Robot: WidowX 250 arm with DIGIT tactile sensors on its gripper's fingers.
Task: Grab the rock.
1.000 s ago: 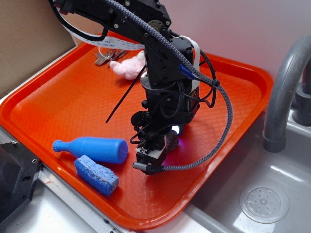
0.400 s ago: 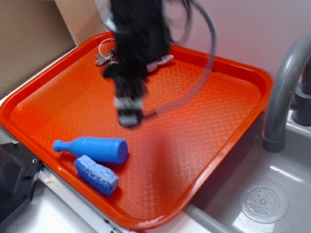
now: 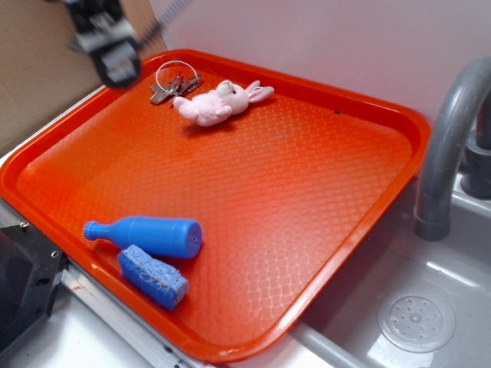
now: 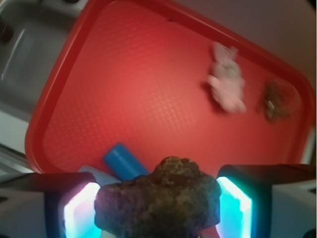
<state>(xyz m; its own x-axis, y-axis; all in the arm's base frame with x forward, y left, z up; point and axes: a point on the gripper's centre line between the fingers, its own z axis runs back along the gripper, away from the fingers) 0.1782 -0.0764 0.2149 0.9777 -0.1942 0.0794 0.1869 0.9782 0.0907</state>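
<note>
In the wrist view a rough grey-brown rock (image 4: 161, 198) with tan patches sits squeezed between my two glowing pads (image 4: 235, 204), held high above the orange tray (image 4: 143, 84). My gripper (image 4: 157, 210) is shut on it. In the exterior view my gripper (image 3: 107, 38) is blurred at the top left, above the tray's far-left corner; the rock does not show there.
On the tray (image 3: 307, 184) lie a blue bottle (image 3: 146, 234), a blue sponge (image 3: 152, 276), a pink plush bunny (image 3: 215, 103) and a key ring (image 3: 173, 80). A grey sink (image 3: 414, 314) with a faucet (image 3: 449, 146) is to the right. Cardboard (image 3: 38, 69) stands at the left.
My gripper has risen from the tray's middle and swung up to the far left with the rock in it. The bunny, earlier hidden by the arm, now shows.
</note>
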